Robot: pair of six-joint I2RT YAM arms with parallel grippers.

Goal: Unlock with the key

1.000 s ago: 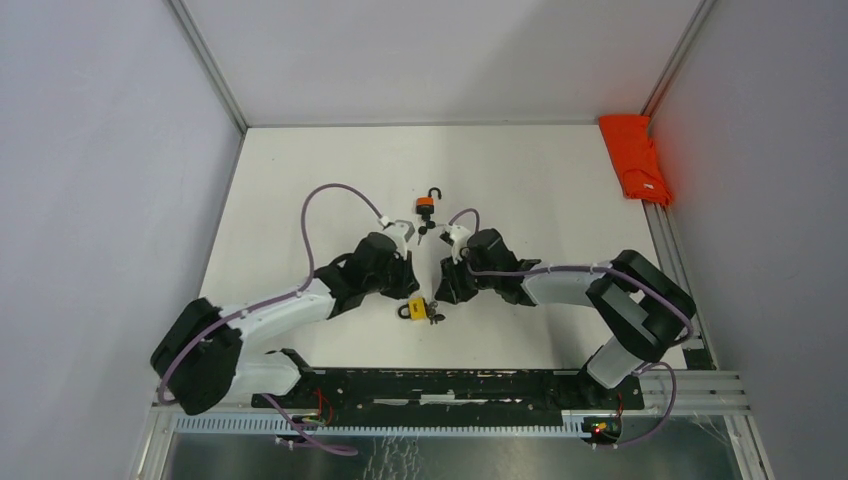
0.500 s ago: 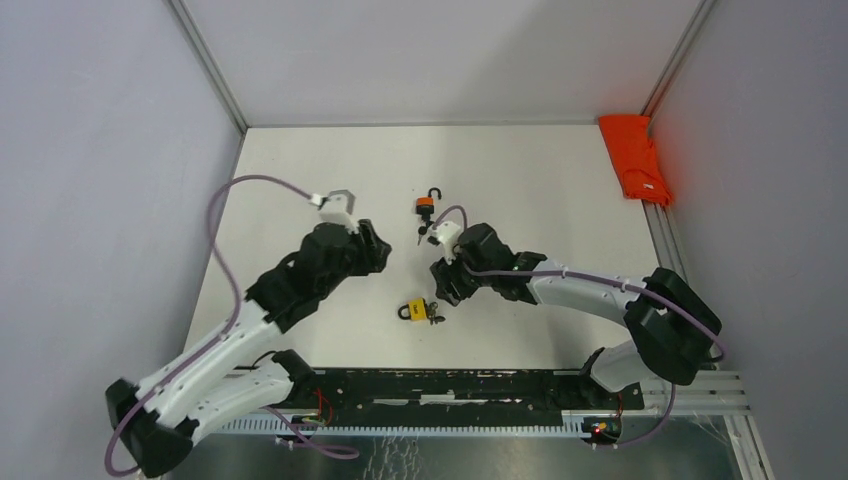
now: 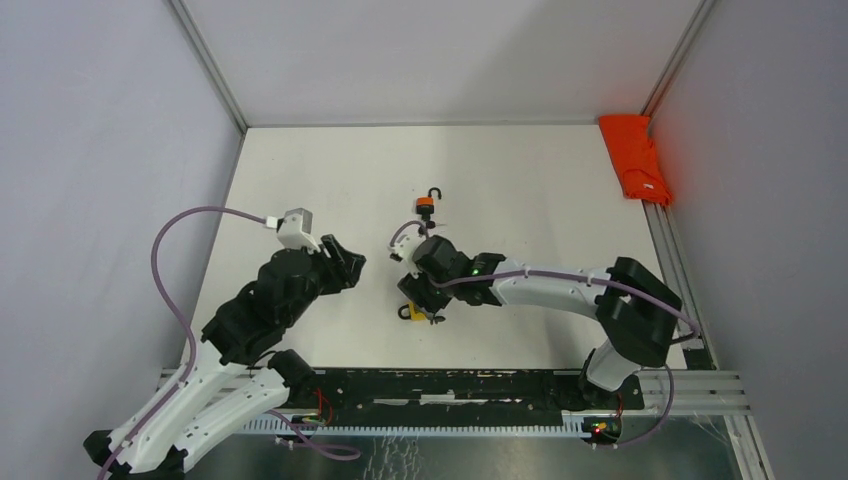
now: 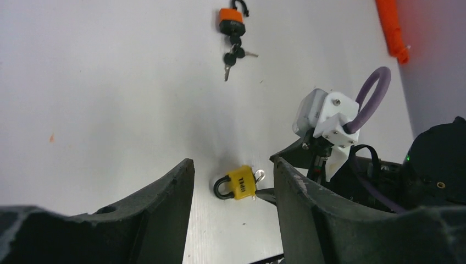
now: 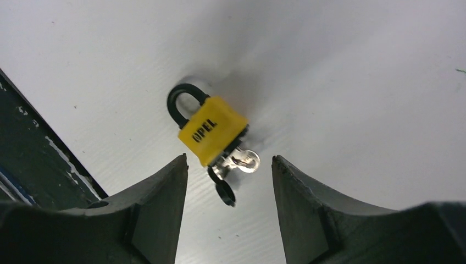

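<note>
Left side of white table (image 3: 540,190): left gripper (image 3: 345,265) raised and tilted toward centre, fingers (image 4: 165,192) spread wide, nothing pinched. In its wrist view (image 4: 232,165), bare table between the finger tips, yellow padlock (image 4: 240,182) just beyond them.

Centre, near front edge: yellow padlock (image 3: 408,312) flat on table, black lettering up, black shackle seated in body as far as visible. Silver key (image 5: 244,161) in the keyhole end, small black tag (image 5: 225,193) beside it.

Directly above: right gripper (image 3: 415,290), pointing down, fingers (image 5: 159,192) spread wide, one on each side of the key end, touching neither padlock (image 5: 211,129) nor key. Midpoint of the gap (image 5: 229,159) over the key.

Slightly right, farther back: orange padlock (image 3: 426,205) lying on table, shackle swung open, key bunch (image 4: 233,55) at its base. Well apart from yellow padlock.

Far right, back corner: red cloth (image 3: 635,155) along table edge.
</note>
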